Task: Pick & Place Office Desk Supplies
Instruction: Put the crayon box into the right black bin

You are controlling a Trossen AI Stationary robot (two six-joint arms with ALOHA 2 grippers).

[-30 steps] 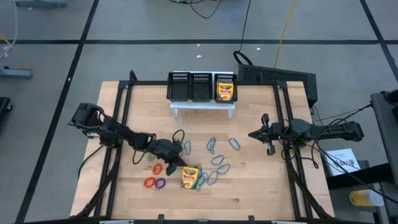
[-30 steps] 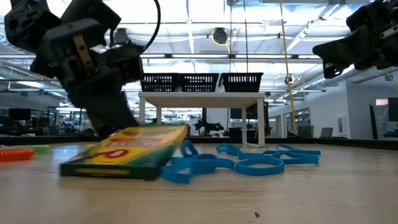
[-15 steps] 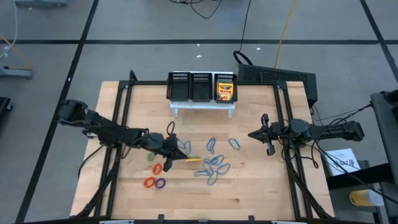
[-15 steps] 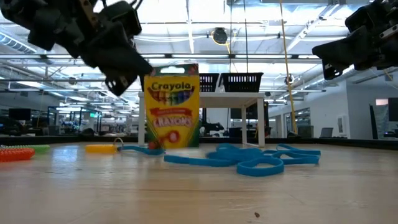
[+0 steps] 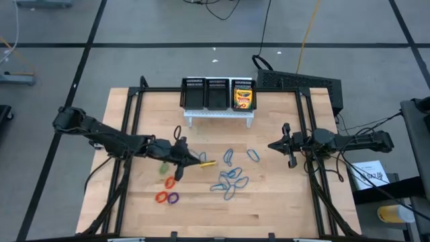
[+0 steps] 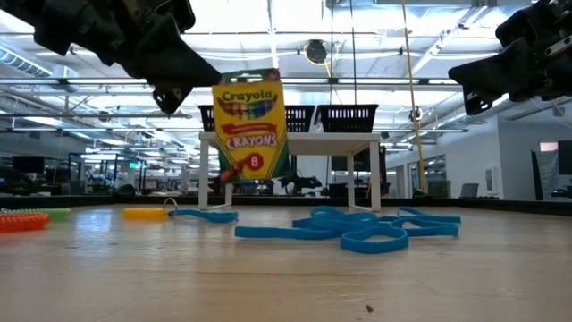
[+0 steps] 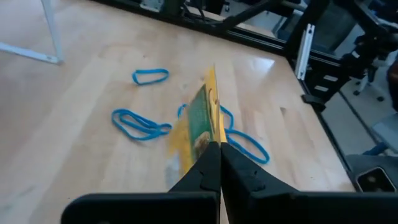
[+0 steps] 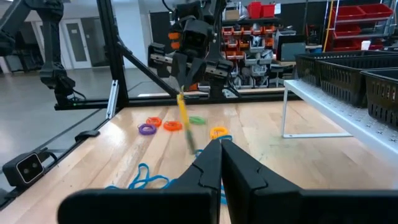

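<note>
crayon box (image 6: pixel 251 125) has been lifted clear of the desk (image 5: pixel 269 202) w/in the last second: 1 s ago it lay tilted on the blue loops (image 6: pixel 357 231) at approx 6 o'clock of desk centre, half a sec ago it was stood upright, now it is hung in the air in the low view, nothing under it. in the high view it is seen edge-on as a thin yellow sliver (image 5: pixel 206 163) at the left gripper (image 5: pixel 183 156), a little to 9 o'clock of centre. left fingers are clamped shut on the box, per the left wrist view (image 7: pixel 205 121). right gripper (image 5: pixel 287 145) is parked at 3 o'clock, fingers shut, nothing held, no change.

meaning for task: pick judged done, carry begun; placement prob. towards the black mesh organiser (image 5: pixel 216 94) at 12 o'clock, where one crayon box (image 5: pixel 242 98) is already stood in the compartment nearest 3 o'clock. blue loops, no longer weighed down, are left scattered just right of centre (image 5: pixel 232 178); red, orange, purple & green small loops (image 5: pixel 168 190) are grouped at 8 o'clock, untouched.

surface: pale wood desk, black frame rails round it, organiser on a white stand (image 5: pixel 220 115). room: grey floor w/ dark tape lines, cables, shelving w/ red bins seen in the right wrist view (image 8: pixel 360 15); no person is seen.
</note>
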